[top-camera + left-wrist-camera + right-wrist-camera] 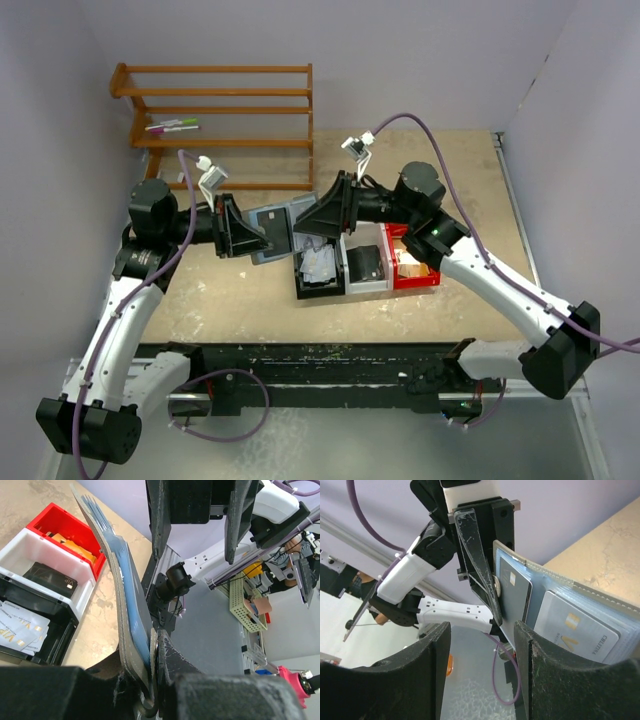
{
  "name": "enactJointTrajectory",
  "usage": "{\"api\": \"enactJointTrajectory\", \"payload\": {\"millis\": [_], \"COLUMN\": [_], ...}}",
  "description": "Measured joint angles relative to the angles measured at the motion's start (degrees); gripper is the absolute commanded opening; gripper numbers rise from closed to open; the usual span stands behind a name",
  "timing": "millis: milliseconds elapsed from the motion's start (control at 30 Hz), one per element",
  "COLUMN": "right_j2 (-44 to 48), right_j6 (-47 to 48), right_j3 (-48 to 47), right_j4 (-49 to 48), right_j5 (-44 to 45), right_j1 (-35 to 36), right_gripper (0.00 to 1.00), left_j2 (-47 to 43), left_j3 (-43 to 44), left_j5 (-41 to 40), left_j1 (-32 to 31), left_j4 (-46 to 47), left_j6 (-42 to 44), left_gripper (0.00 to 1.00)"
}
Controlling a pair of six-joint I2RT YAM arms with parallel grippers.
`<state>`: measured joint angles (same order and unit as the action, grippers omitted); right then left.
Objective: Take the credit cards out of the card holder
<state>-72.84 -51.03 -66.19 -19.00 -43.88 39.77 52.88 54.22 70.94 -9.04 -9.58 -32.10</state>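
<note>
card holder [272, 228] sits clamped at one edge in the left gripper [154, 680], the right gripper [481, 640] just beside it with jaws apart.

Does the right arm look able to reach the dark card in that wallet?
Probably yes: the left gripper holds the card holder facing the right gripper, whose open jaws have the dark card just ahead.

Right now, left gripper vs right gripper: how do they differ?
Left gripper is shut on the card holder, holding it face up above the table; right gripper is open and holds nothing. Left gripper pinches the holder's edge; right gripper only faces it, fingers apart near a dark card in its pocket. Shared: both are raised off the table, meeting at the holder.
</note>
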Motion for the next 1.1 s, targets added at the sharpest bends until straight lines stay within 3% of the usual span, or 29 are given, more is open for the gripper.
{"api": "enactJointTrajectory", "payload": {"millis": [467, 767, 900, 1100], "right_j2": [-1.0, -3.7, -4.8, -5.5], "right_j6": [-0.3, -3.6, -5.5, -9.0], "right_j3": [1.7, 3.5, 3.9, 5.8], "right_j4": [-3.4, -9.7, -13.1, -18.4], "right_j5": [-1.4, -2.8, -3.8, -4.9], "right_j1": [0.4, 2.5, 2.7, 2.8], "right_gripper": [0.46, 0.28, 0.13, 0.02], "left_j2": [-0.1, -0.1, -0.1, -0.8], "left_j3": [0.0, 0.0, 0.0, 0.0], "left_j5": [3.3, 3.8, 4.1, 5.4], "left_j1": [0.0, 0.0, 0.0, 0.0], "left_j4": [7.9, 10.2, 10.4, 10.6], "left_j6": [-7.4, -9.4, -9.3, -9.4], "left_gripper": [0.02, 0.02, 0.03, 0.12]}}
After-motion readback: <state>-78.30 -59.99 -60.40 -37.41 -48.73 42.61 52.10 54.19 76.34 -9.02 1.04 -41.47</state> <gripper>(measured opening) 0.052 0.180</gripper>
